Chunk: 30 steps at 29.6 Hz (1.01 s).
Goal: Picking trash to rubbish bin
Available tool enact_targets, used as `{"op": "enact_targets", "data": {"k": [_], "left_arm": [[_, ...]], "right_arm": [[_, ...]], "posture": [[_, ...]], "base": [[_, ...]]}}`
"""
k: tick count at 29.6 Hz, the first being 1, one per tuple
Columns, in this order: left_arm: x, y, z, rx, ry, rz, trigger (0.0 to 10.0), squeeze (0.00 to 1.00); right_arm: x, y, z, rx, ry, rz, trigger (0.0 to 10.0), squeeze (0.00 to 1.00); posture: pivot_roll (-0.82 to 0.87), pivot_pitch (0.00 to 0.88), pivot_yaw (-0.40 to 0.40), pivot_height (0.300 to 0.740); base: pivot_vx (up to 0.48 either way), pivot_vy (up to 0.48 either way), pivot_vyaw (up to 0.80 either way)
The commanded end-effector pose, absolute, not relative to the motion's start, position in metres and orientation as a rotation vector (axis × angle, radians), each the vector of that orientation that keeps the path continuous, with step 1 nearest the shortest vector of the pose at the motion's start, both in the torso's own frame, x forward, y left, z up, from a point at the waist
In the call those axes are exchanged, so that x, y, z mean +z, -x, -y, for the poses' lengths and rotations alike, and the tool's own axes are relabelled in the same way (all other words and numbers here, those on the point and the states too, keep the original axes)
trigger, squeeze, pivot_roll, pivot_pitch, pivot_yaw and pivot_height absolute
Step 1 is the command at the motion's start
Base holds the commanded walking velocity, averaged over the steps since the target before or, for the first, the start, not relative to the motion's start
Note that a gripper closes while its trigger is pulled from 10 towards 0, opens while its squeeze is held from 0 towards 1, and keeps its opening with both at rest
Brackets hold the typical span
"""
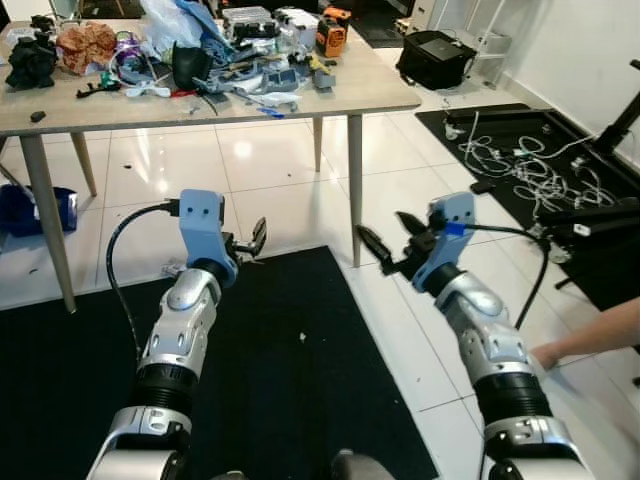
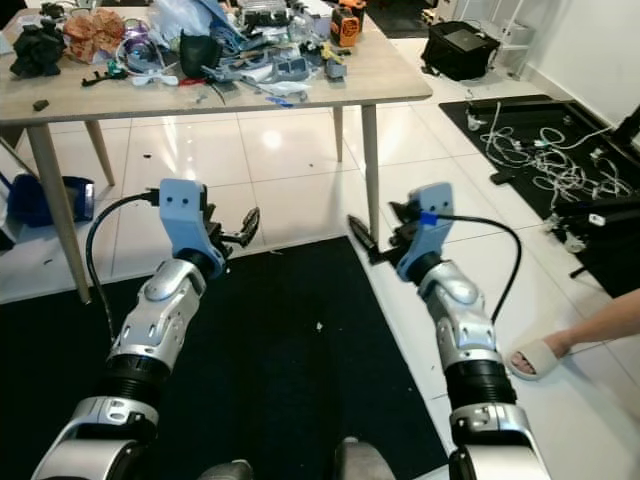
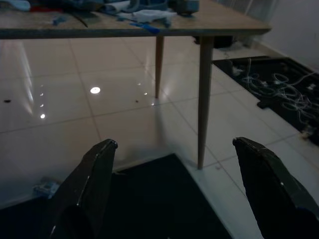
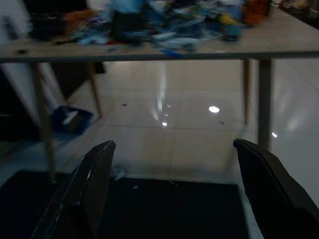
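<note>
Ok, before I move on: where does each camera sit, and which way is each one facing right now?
Left eye view: on the head, looking forward and down at the wooden table and black mat; both silver arms show.
Right eye view: same head camera, same scene; a person's foot at the right.
Left wrist view: along the open left end effector toward a table leg.
Right wrist view: along the open right end effector under the table.
Both wrist views share the table and mat.

- My two arms: silver metal shells, ribbed black joint bands.
- Light-blue housings top each wrist, each trailing a looping black cable.
- Left claw [image 1: 252,243] and right claw [image 1: 386,236]: long black fingers.
</note>
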State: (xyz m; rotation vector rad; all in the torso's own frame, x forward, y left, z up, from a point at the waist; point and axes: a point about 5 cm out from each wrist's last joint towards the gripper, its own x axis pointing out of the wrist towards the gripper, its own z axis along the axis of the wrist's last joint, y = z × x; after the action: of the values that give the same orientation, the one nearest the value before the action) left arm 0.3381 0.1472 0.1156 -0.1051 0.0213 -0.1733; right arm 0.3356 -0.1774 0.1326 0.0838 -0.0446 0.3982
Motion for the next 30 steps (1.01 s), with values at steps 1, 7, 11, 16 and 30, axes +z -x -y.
{"op": "enact_targets", "data": {"k": [1, 7, 11, 16, 30], "left_arm": [[0.111, -0.337, -0.149, -0.152, 0.109, -0.035, 10.0, 0.00], [0.111, -0.340, -0.162, -0.075, 0.095, -0.043, 10.0, 0.00], [0.111, -0.340, -0.163, -0.069, 0.092, -0.045, 10.0, 0.00], [0.110, -0.340, -0.164, -0.062, 0.083, -0.051, 10.0, 0.00], [0.110, -0.342, -0.165, -0.056, 0.085, -0.051, 10.0, 0.00]], "right_arm": [[0.133, -0.337, 0.185, 0.356, -0.080, 0.053, 10.0, 0.00], [0.134, -0.338, 0.184, 0.345, -0.074, 0.061, 10.0, 0.00], [0.134, -0.338, 0.184, 0.343, -0.072, 0.063, 10.0, 0.00], [0.133, -0.338, 0.183, 0.343, -0.067, 0.065, 10.0, 0.00], [0.132, -0.338, 0.180, 0.369, -0.050, 0.066, 10.0, 0.00]], "posture": [[-0.08, 0.000, -0.037, 0.740], [-0.08, 0.000, -0.039, 0.740], [-0.09, 0.000, -0.039, 0.740], [-0.09, 0.000, -0.039, 0.740], [-0.08, 0.000, -0.039, 0.740]], "base": [[0.341, 0.000, 0.00], [0.344, 0.000, 0.00], [0.351, 0.000, 0.00], [0.363, 0.000, 0.00], [0.390, 0.000, 0.00]]}}
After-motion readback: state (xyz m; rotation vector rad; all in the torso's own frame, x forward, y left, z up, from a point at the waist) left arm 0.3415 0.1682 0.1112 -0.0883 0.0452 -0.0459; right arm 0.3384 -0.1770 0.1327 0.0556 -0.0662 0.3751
